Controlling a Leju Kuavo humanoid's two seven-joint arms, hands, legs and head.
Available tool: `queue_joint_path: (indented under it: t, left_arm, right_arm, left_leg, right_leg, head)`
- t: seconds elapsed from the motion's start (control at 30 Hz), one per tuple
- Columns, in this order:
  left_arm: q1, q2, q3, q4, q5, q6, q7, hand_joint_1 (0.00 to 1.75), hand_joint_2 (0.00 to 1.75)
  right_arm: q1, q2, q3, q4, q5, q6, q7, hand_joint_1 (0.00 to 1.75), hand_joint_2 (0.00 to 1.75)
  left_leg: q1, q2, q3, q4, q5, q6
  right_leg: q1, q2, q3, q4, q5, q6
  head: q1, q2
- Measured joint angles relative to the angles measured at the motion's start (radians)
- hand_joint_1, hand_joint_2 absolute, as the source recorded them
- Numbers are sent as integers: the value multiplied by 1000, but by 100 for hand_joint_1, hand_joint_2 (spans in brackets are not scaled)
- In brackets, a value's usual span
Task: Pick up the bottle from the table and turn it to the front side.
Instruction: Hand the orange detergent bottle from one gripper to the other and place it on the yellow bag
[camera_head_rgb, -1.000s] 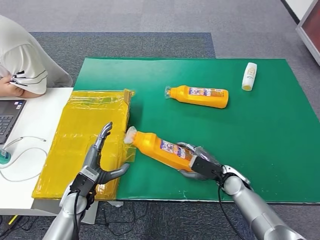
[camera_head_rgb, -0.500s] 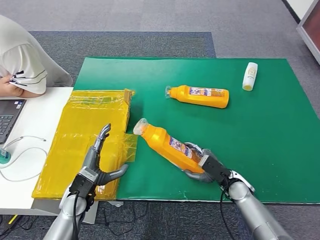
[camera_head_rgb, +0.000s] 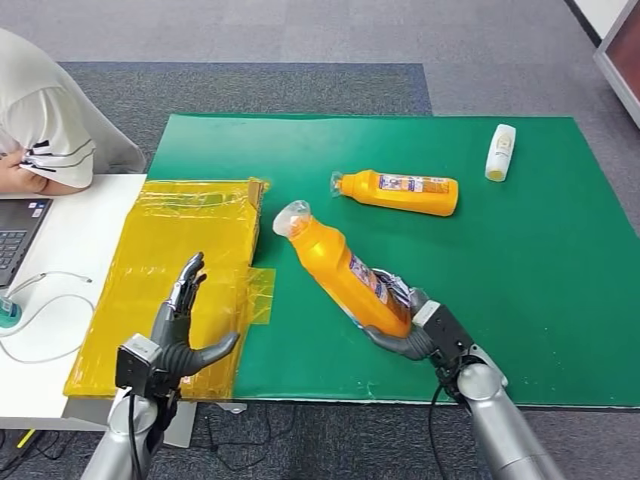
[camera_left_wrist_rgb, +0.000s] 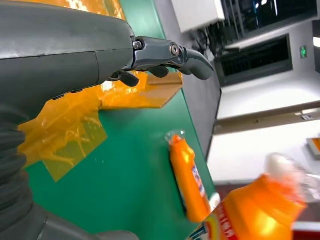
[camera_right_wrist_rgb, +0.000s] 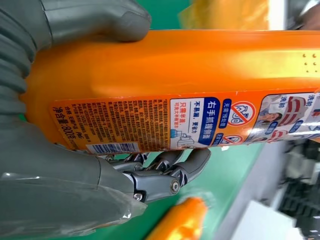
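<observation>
The orange bottle (camera_head_rgb: 343, 275) is being held by the right hand (camera_head_rgb: 407, 325) at its base end, above the green bench (camera_head_rgb: 528, 250). It is tilting, with its base low at the hand and its neck pointing up and away toward the left. The cap end is wearing a clear plastic wrap. A printed label with small text and a barcode is showing on its side, facing the wrist camera.

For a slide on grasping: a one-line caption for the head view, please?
Right hand grips an orange bottle tilted above the green mat; left hand open over yellow sheeting.
</observation>
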Motion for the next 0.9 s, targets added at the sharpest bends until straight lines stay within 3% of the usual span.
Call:
queue_joint_path:
  t: [0.4,0.6,0.9]
  left_arm:
    - [-65,37,9,182,173,-216,-55,0,175]
    - [-93,69,-17,254,264,-369,-62,0,175]
    - [-96,115,-63,276,332,-483,-62,0,175]
  right_arm:
    - [3,43,24,-131,-2,24,-22,175,175]
    - [-9,54,69,-140,51,-13,-15,175,175]
    - [-13,56,129,-117,117,-88,5,175,175]
  left_leg:
    - [0,-1,-1,0,0,0]
    - [0,-1,-2,0,1,0]
    - [0,-1,-2,0,1,0]
  right_leg:
    - [0,0,-1,0,0,0]
    - [0,0,-2,0,0,0]
    - [0,0,-2,0,0,0]
  head:
    - [0,0]
    - [0,0]
    - [0,0]
